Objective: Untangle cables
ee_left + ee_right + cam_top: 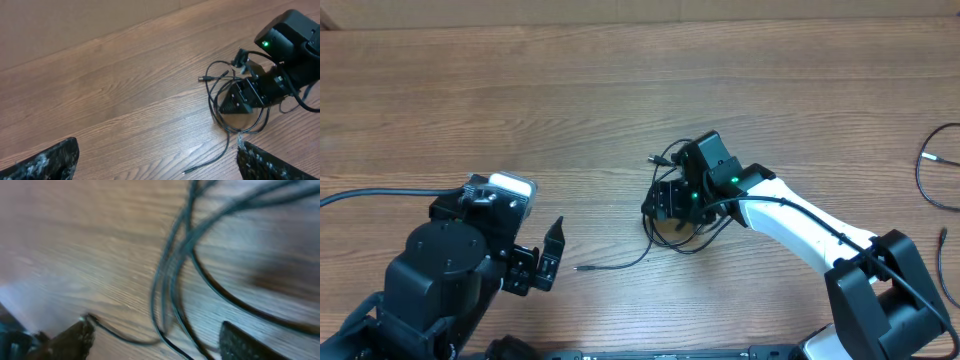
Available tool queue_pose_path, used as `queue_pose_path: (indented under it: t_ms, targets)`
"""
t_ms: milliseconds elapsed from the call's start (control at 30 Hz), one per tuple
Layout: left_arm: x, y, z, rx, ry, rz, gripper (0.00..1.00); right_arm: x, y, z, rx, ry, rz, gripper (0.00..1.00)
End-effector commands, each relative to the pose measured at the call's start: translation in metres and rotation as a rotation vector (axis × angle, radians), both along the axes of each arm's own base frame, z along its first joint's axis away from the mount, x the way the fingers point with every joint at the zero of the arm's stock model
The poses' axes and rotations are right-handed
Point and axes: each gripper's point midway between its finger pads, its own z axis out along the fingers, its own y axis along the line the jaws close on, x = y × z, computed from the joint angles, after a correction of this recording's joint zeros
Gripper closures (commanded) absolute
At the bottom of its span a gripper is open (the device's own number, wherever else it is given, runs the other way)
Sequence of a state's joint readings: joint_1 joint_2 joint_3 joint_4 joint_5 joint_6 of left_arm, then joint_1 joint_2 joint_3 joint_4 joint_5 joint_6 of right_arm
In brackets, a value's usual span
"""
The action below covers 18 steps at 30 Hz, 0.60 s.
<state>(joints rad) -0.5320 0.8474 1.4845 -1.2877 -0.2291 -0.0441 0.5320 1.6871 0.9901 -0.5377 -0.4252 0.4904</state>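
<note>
The cables (682, 238) are thin black cords looped in a tangle at the table's middle. One plug end (582, 268) trails out to the left, and another (655, 158) points up-left. My right gripper (667, 200) hangs right over the tangle. In the right wrist view its fingers (155, 340) are open, with several cable strands (172, 280) running between them; the view is blurred. My left gripper (550, 255) is open and empty, left of the trailing plug. The left wrist view shows the tangle (225, 107), the trailing plug (189, 171) and the right gripper (240, 97) ahead of the open fingers (157, 165).
Another thin black cable (932, 175) lies loose at the table's right edge, apart from the tangle. The right arm's white link (800, 225) stretches from the lower right. The left arm's wrist and gripper body fill the lower left corner.
</note>
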Motion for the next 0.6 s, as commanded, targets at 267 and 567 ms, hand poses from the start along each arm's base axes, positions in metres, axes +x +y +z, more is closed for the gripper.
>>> queue_pose_path:
  t_ms: [267, 567]
  targets:
    - [0.001, 0.003, 0.003, 0.015, -0.012, 0.006, 0.0, 0.012, -0.055, -0.016, -0.318, -0.032, -0.211, 0.15]
    - [0.002, 0.003, 0.003, 0.015, -0.013, 0.006, 0.0, 0.032, -0.077, 0.02, -0.381, -0.185, -0.31, 0.11]
